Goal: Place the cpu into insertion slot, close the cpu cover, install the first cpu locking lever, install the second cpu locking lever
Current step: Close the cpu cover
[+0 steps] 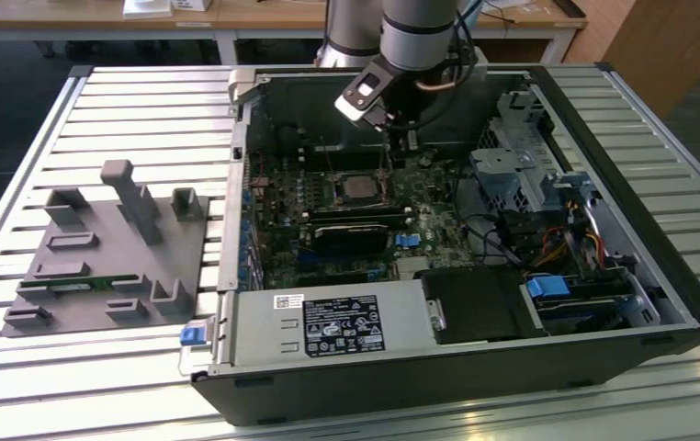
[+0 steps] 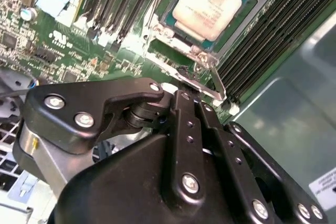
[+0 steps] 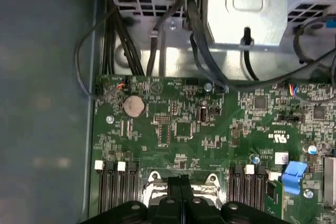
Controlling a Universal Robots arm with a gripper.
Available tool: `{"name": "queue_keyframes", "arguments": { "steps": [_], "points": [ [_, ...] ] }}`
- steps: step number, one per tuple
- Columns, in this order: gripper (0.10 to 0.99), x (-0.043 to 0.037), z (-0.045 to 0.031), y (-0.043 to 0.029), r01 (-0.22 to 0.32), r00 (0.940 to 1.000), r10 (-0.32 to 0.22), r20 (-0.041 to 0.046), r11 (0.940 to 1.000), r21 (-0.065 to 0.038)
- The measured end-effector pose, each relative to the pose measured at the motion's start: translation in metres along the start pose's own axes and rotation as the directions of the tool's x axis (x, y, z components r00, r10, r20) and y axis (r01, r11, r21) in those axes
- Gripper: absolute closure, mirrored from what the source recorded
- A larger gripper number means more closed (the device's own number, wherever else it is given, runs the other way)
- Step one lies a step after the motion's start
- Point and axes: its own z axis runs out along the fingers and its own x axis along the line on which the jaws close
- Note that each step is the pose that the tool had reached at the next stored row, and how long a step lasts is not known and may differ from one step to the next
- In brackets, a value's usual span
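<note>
Cpu (image 2: pixel 207 1) seated, cover (image 2: pixel 173 39) seemingly down; lever stage judged in hand. Gripper (image 2: pixel 185 97) jaws closed, nothing between, tips just beside lever (image 2: pixel 216 82). Thin rod calls for precise contact.

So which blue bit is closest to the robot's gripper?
The small blue connector on the green board, nearest the gripper. The blue block on the drive bay and blue tab at the case corner lie farther off.

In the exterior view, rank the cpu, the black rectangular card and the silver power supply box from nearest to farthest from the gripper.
1. cpu, right beside the gripper.
2. black rectangular card, just past the cpu, toward the camera.
3. silver power supply box, closest to the camera.
</note>
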Motion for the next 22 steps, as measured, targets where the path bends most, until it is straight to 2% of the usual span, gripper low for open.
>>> {"name": "queue_keyframes", "arguments": {
  "steps": [10,22],
  "points": [
    [0.98,0.0,0.0121,-0.0116,0.0,1.0,0.0,0.0001,1.0,0.0],
    [0.98,0.0009,0.0169,-0.0439,0.0,1.0,0.0,-0.0001,1.0,0.0]
  ]
}}
